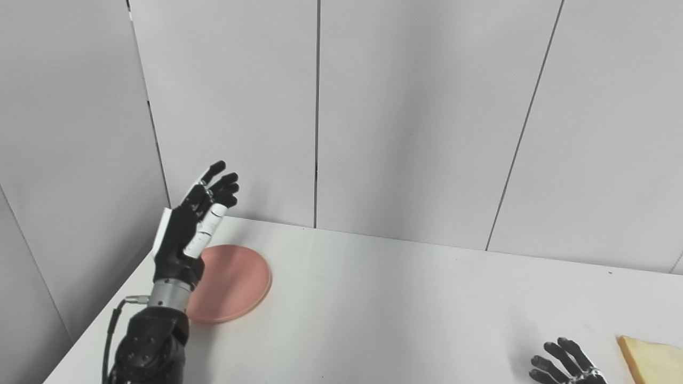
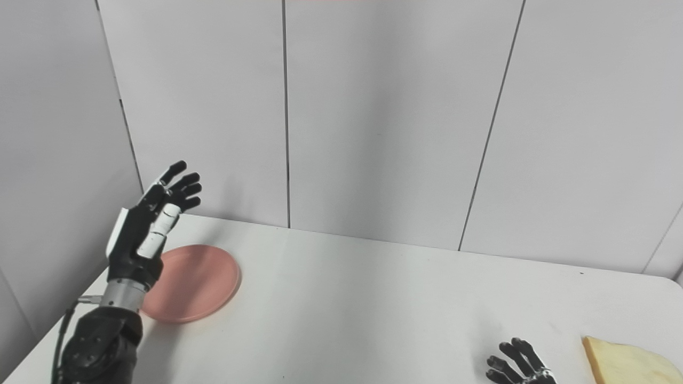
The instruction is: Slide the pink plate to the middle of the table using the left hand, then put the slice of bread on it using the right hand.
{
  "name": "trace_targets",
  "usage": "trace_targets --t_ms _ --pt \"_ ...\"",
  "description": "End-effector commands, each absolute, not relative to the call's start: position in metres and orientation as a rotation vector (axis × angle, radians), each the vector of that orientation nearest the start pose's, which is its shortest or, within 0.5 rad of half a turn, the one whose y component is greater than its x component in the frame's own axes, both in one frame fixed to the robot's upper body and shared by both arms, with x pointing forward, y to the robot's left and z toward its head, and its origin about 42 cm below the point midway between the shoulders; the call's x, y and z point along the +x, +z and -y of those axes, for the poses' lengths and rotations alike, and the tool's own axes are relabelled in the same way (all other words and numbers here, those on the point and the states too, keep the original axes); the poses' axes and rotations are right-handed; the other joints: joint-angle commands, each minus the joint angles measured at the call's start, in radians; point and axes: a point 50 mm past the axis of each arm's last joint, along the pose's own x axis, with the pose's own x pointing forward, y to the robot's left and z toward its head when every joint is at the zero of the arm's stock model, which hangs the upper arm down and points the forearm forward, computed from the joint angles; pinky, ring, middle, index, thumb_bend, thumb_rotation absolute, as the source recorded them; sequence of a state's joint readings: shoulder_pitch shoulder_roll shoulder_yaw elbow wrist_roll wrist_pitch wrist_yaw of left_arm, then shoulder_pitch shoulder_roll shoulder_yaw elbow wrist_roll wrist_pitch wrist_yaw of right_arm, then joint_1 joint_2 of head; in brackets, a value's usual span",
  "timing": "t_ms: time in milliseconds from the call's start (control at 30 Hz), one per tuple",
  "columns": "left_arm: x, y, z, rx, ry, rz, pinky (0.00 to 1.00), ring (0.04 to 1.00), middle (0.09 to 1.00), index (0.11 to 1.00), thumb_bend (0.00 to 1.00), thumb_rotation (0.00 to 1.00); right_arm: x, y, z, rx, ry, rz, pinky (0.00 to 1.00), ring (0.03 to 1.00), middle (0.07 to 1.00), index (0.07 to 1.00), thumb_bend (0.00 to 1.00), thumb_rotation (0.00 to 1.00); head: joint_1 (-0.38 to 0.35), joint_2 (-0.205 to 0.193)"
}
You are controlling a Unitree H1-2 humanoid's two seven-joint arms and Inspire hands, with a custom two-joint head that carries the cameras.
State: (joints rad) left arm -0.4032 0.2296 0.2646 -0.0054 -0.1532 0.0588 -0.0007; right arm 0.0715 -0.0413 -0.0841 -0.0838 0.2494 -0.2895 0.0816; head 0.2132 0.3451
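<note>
The pink plate (image 1: 235,282) lies flat near the table's left edge. My left hand (image 1: 192,224) is open and empty, raised above the plate's left rim with its fingers (image 1: 221,184) pointing up and away; it is not touching the plate. The slice of bread (image 1: 653,360) lies at the front right of the table, cut off by the picture's edge. My right hand (image 1: 568,365) is open and empty, low at the front edge, just left of the bread and apart from it. The plate (image 2: 195,282) and bread (image 2: 624,365) also show in the right eye view.
The white table (image 1: 400,304) is bounded at the back and left by grey wall panels (image 1: 405,117). The table's left edge (image 1: 101,320) runs close to my left forearm.
</note>
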Motion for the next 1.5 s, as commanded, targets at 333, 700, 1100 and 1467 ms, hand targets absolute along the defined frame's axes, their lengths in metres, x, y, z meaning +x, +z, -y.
trace_targets --t_ms 333,700,1100,1467 --pt "0.446 0.289 -0.414 0.012 0.273 0.373 0.91 0.929 0.920 0.900 0.83 0.71 0.251 0.055 0.263 0.120 -0.050 0.146 0.69 0.710 0.789 0.785 0.63 1.00 -0.008 0.009" --pt "0.465 0.258 -0.435 -0.071 0.324 0.252 0.92 0.941 0.943 0.906 0.78 0.77 0.249 0.055 0.265 0.119 -0.055 0.150 0.67 0.705 0.788 0.782 0.65 1.00 -0.008 0.017" --pt "0.469 0.221 -0.426 -0.093 0.327 0.182 0.89 0.924 0.912 0.823 0.76 0.72 0.247 0.057 0.265 0.112 -0.056 0.147 0.67 0.701 0.780 0.778 0.67 1.00 -0.016 0.031" --pt "0.470 0.198 -0.412 -0.100 0.276 0.136 0.91 0.930 0.928 0.832 0.77 0.70 0.246 0.059 0.263 0.116 -0.055 0.158 0.66 0.689 0.773 0.773 0.65 1.00 -0.027 0.043"
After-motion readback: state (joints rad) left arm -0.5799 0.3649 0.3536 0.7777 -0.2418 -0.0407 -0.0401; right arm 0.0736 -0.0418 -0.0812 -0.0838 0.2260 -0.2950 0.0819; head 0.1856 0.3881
